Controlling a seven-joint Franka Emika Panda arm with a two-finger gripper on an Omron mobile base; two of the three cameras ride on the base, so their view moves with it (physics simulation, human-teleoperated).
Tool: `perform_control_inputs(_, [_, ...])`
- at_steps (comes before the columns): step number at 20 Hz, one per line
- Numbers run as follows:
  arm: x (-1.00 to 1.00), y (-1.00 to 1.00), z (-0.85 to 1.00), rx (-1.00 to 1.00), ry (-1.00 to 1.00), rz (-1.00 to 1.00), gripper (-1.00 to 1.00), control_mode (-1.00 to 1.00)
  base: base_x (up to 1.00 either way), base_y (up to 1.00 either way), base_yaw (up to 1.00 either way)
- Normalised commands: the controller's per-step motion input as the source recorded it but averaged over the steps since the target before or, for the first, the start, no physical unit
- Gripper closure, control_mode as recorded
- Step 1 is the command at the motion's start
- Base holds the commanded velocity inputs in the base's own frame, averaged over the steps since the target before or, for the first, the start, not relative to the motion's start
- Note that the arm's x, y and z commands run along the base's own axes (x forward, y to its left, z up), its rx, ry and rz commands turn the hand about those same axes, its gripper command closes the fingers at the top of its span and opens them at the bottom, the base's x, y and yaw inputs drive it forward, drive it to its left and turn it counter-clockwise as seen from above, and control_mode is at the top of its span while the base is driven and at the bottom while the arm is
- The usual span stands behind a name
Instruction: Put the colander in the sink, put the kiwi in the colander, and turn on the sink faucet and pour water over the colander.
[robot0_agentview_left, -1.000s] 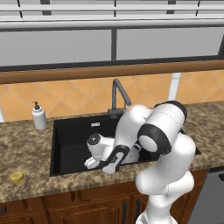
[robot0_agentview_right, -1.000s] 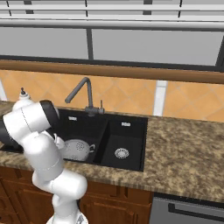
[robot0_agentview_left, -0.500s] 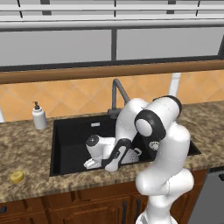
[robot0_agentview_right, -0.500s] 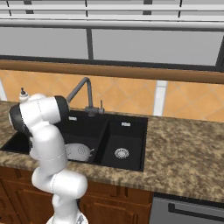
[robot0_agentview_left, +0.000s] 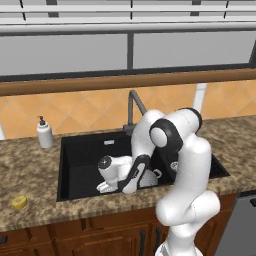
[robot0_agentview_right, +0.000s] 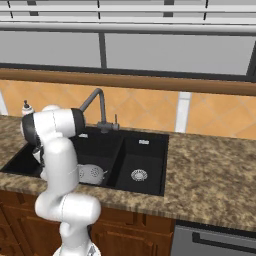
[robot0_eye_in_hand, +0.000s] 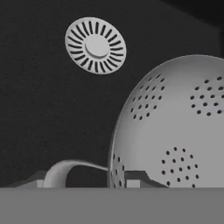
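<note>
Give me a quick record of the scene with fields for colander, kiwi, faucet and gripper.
colander: in the large basin of the sink, lying on its side
kiwi: on the counter, left of the sink near the front edge
faucet: behind the sink, no water running
gripper: low in the basin at the colander's handle, jaws partly open

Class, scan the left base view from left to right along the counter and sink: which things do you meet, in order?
Kiwi → soap bottle → sink → sink faucet.

Colander (robot0_eye_in_hand: 175, 131) cut off at right edge of hand view; arm hides part elsewhere.
</note>
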Motion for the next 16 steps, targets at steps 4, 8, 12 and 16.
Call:
perform_control_inputs(4, [-0.01,-0.11,0.03,0.00,0.00,-0.03,-1.00,-1.00,0.00,0.00,0.00])
perform_control_inputs(8, [-0.14,-0.02,0.35,0.01,0.00,0.00,-1.00,-1.00,0.00,0.00,0.00])
perform_control_inputs(12, [-0.04,0.00,0.63,0.04,0.00,0.00,-1.00,-1.00,0.00,0.00,0.00])
perform_control_inputs(16, [0.00,0.00,0.71,0.03,0.00,0.00,-1.00,-1.00,0.00,0.00,0.00])
